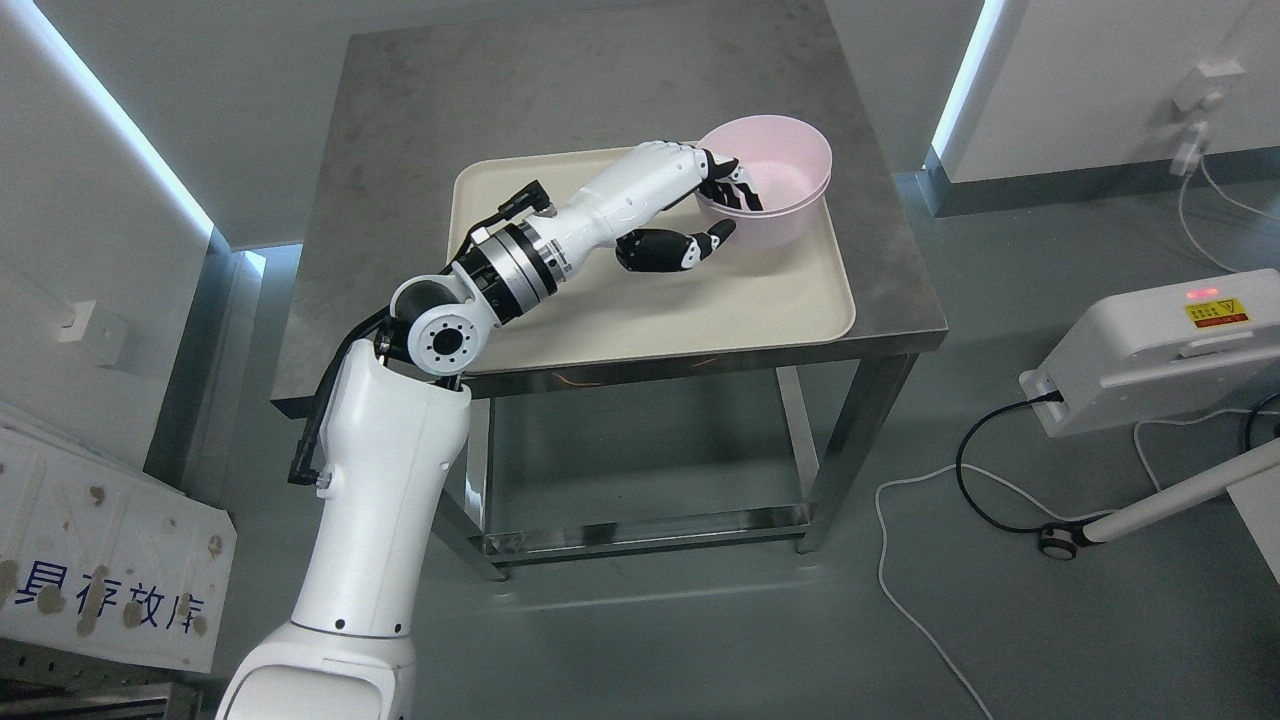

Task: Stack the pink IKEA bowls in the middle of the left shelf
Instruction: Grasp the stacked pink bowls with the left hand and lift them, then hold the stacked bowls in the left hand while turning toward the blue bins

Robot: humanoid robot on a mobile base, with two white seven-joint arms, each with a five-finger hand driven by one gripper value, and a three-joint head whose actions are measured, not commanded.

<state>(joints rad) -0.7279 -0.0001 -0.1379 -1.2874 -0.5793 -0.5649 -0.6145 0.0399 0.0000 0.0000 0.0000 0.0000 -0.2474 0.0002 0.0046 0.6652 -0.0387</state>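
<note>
A steel-topped table [400,120] is seen from above, with a cream tray [640,320] laid on its right-hand half. Over the far right corner of the tray is the pink bowl [775,165], upright, its rim reaching slightly past the tray's back edge. A faint line can be made out around its wall, so two bowls may be nested here, though this cannot be settled from the head view.

The left arm is brought in from the lower left, its white upper segment rising to a round elbow joint at the table's near edge, and the forearm is stretched diagonally across the tray toward the bowl. The left hand [705,205] is closed on the bowl's near left rim: the dark fingers [735,190] are hooked over the rim and down inside the bowl, while the thumb [690,248] is pressed against the outer wall low down, so the wall is pinched between them. The bowl appears to be held just above the tray.

Beyond the table, grey floor is shown. At the right a white device [1150,350] with a yellow warning label is placed on the floor, with a black cable [975,490] and a white cable [900,590] trailing from that side. A white panel [100,560] with blue characters is leaned at the lower left.
</note>
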